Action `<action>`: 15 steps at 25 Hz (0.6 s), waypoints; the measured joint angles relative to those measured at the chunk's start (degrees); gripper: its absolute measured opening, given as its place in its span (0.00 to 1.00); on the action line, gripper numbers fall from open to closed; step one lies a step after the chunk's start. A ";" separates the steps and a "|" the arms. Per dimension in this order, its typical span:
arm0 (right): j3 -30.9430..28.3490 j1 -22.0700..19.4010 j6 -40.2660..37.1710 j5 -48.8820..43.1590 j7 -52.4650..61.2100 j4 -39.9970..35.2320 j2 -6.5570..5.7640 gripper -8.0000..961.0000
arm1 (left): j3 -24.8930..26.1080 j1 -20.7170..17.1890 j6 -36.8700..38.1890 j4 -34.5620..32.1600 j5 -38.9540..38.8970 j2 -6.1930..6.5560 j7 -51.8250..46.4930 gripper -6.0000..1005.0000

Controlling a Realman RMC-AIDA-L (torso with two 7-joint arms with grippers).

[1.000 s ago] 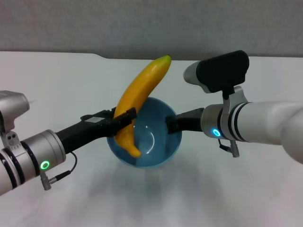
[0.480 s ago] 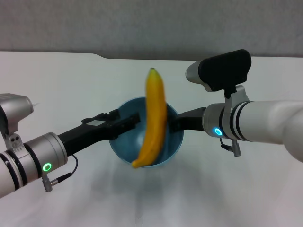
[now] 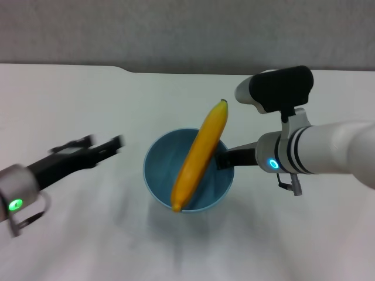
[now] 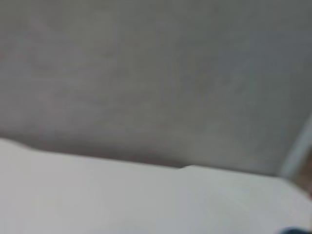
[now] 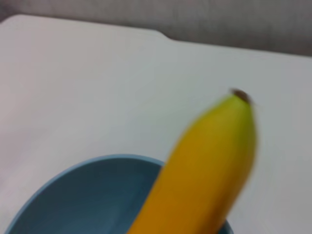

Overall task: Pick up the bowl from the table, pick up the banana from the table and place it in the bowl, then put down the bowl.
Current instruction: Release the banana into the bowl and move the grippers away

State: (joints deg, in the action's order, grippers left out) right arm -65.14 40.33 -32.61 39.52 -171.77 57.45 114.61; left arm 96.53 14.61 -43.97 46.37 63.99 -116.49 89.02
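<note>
Over the table (image 3: 88, 234), banana (image 3: 200, 156) leaning in bowl (image 3: 161, 175), right tool (image 3: 224, 158) clamping bowl's rim, left tool (image 3: 96, 146) blurred, apparently open.

Plain grey wall (image 3: 176, 29) closes off the scene at 12 o'clock in the head view, running unbroken from about 10 o'clock round to 2 o'clock, matt and faintly mottled. The left wrist view takes in a broad stretch of the same wall (image 4: 146, 73), with a pale slanting strip (image 4: 298, 146) along one edge of it, too blurred to identify. The right wrist view catches only a narrow band of wall (image 5: 234, 24).
</note>
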 joint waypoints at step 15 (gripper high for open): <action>-0.07 6.07 2.30 10.02 -0.06 -12.11 0.19 0.04 | 9.50 -3.87 2.99 0.55 8.11 -0.25 -1.93 0.90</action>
State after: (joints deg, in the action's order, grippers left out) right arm -65.21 46.40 -30.31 49.54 -171.83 45.34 114.79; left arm 106.03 10.74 -40.98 46.91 72.10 -116.74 87.10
